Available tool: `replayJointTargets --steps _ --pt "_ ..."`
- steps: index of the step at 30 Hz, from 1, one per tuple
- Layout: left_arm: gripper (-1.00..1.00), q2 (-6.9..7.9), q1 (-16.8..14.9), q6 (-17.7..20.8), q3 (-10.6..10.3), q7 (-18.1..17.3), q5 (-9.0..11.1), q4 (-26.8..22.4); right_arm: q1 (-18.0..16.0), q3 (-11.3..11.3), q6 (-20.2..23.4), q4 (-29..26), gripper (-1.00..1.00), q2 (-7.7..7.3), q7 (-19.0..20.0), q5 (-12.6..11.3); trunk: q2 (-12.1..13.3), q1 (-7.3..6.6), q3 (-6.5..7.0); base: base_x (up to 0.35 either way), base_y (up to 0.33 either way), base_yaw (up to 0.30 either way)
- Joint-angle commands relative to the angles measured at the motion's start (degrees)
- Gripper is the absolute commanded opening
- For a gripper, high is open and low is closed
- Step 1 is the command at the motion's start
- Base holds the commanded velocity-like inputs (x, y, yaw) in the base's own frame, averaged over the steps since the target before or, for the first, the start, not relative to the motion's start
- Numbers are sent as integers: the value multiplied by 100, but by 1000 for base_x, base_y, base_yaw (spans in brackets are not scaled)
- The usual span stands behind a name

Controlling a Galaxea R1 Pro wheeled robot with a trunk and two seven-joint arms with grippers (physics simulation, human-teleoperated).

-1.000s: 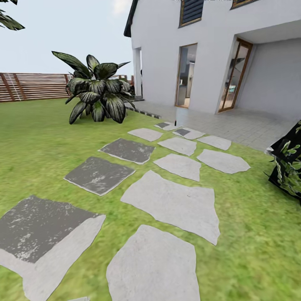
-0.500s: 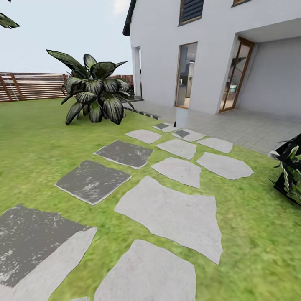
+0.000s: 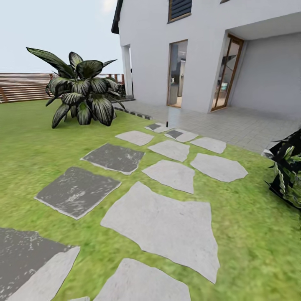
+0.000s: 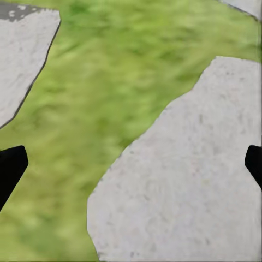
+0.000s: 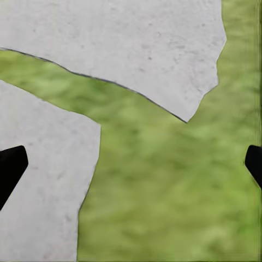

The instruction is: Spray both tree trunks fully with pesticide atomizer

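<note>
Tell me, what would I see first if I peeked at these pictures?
A trail of grey stepping stones runs up the green lawn toward a big white house with glass doors. A bushy dark-leaved plant sits at the left of the lawn, before a brown slatted fence. Each wrist view looks straight down at stone and grass between black fingertips held wide apart.

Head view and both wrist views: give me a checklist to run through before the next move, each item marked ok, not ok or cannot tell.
1. Left gripper open and holding nothing: ok, fingers spread wide over a stone slab.
2. Right gripper open and holding nothing: ok.
3. Atomizer located: not ok.
4. Tall bare-trunk trees located: not ok; a broad-leaf plant stands by the fence.
5. Ground ahead free of obstacles: ok, flat grass and stepping stones.
6. Dark plant close at right: cannot tell the clearance.
</note>
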Motion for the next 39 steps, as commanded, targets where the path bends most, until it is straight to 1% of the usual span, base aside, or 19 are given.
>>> replayJointTargets --steps 1,39 --pt "100 0 -2 -19 5 1 9 4 -4 -2 -18 6 100 0 -3 4 -2 3 -5 340 -107 -63" --pt "100 0 -2 -19 9 1 9 4 -4 -2 -18 6 100 0 -3 7 -2 3 -5 340 -107 -3"
